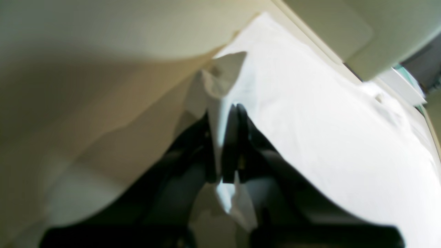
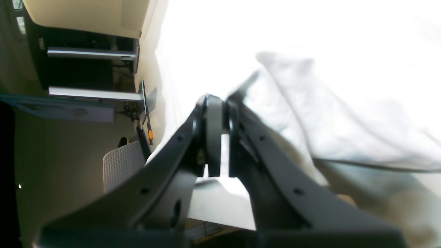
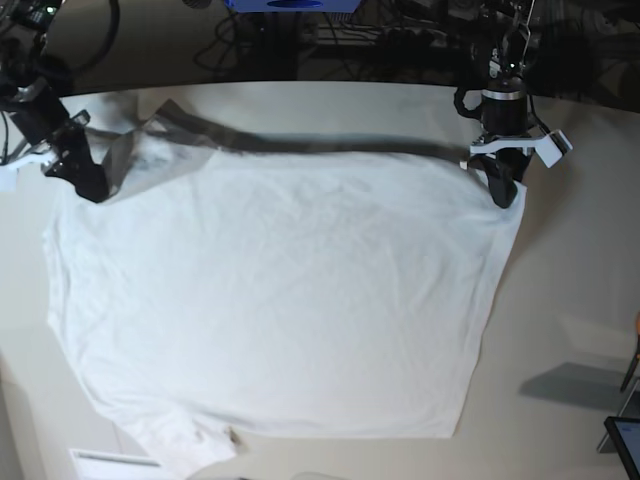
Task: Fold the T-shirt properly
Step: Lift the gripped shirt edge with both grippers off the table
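Soft, light white cotton T-shirt (image 3: 280,300) sags between my hands.
Left hand (image 3: 505,190) and right hand (image 3: 88,183) pinch its far corners, clamped on cloth.

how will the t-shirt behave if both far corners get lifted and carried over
Probably floppy: the T-shirt lies wrinkled on the table and bunches where the left gripper and right gripper pinch it. The middle would likely sag and drag.

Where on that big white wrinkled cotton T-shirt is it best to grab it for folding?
Probably at the two far corners of the white cotton T-shirt, approached from its outer sides. The left gripper and right gripper each pinch one, while the raised edge between them sags.
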Robot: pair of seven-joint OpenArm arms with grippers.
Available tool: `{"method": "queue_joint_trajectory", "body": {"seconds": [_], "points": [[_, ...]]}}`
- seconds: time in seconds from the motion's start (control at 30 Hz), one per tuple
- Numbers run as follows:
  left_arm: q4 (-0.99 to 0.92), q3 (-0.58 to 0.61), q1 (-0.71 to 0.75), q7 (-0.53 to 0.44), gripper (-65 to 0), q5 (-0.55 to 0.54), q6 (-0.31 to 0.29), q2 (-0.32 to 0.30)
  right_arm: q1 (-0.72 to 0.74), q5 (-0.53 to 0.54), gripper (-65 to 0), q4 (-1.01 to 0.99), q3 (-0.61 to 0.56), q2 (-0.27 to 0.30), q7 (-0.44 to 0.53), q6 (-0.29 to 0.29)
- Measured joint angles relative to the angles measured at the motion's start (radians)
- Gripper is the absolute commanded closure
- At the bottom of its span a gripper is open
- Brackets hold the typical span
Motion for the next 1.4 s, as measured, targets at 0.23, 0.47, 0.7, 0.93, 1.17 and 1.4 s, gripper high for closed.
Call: {"method": "queue_joint_trajectory", "body": {"seconds": [0.23, 0.47, 0.7, 0.93, 1.17, 1.4], "points": [[-0.005, -0.023, -0.08, 0.121, 0.0, 0.0, 0.009, 0.074, 0.116, -0.082, -0.1, -0.072, -0.006, 0.0, -0.021, 0.002], [-0.006, -0.139, -0.145, 0.289, 0.0, -0.002, 0.085, 0.119, 0.224, -0.106, -0.1, -0.191, -0.007, 0.008, -0.036, 0.002], [-0.017, -0.191, -0.202, 0.353, 0.0, 0.001, 0.091, 0.119, 0.312, -0.117, -0.1, -0.294, -0.007, 0.008, -0.039, 0.001], [-0.097, -0.192, -0.273, 0.387, 0.0, 0.002, 0.085, 0.156, 0.38, -0.166, -0.1, -0.354, -0.008, 0.009, -0.039, 0.0], [-0.136, -0.182, -0.327, 0.395, 0.0, 0.002, 0.084, 0.158, 0.448, -0.236, -0.1, -0.37, -0.008, 0.006, -0.04, 0.003], [-0.192, -0.177, -0.367, 0.404, 0.0, 0.001, 0.09, 0.161, 0.484, -0.244, -0.1, -0.453, -0.008, 0.006, -0.037, 0.003]]}}
